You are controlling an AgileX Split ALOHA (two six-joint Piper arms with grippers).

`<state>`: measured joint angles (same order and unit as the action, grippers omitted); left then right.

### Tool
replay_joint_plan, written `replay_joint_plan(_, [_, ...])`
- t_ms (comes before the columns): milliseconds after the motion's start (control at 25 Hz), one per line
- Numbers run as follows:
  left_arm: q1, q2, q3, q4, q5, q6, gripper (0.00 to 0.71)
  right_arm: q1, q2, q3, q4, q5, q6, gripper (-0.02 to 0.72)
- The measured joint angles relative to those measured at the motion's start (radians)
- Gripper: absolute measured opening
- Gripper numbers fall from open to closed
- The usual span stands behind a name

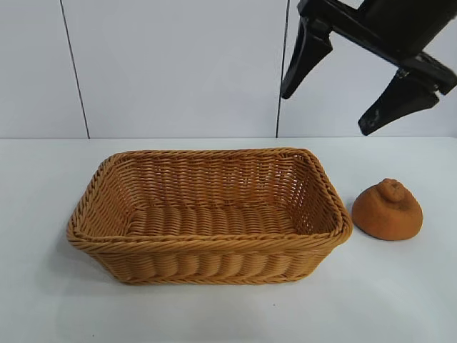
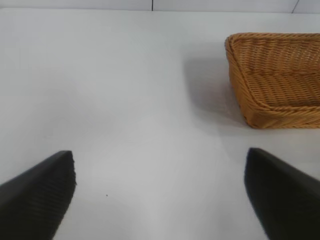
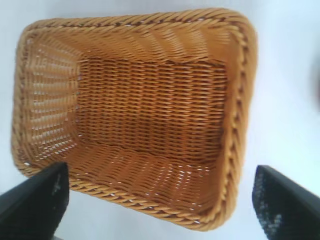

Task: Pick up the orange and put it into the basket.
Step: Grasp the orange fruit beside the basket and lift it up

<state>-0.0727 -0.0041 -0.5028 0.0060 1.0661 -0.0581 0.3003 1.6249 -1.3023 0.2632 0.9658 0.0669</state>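
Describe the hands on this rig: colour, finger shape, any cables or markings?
Both hands are black. The right hand shows two tapered, wedge-shaped fingers hanging from a blocky black mount. In the wrist views the left hand has matte, finely textured finger faces; the right's look lightly scuffed. No cables, labels or markings visible.

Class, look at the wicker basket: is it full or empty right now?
Empty. The basket shows only bare woven floor in the right wrist view; the orange sits on the table beside it.
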Motion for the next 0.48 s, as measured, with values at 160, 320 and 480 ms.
replay_joint_plan(160, [0.0, 0.0, 0.0, 0.0, 0.0, 0.0, 0.651, -0.048, 0.0, -0.04, -0.155, 0.089, 0.046, 0.683])
replay_joint_plan(320, [0.0, 0.0, 0.0, 0.0, 0.0, 0.0, 0.651, -0.129, 0.0, -0.045, -0.184, 0.114, 0.048, 0.683])
replay_joint_plan(480, [0.0, 0.0, 0.0, 0.0, 0.0, 0.0, 0.651, -0.201, 0.0, -0.045, -0.18, 0.097, 0.047, 0.683])
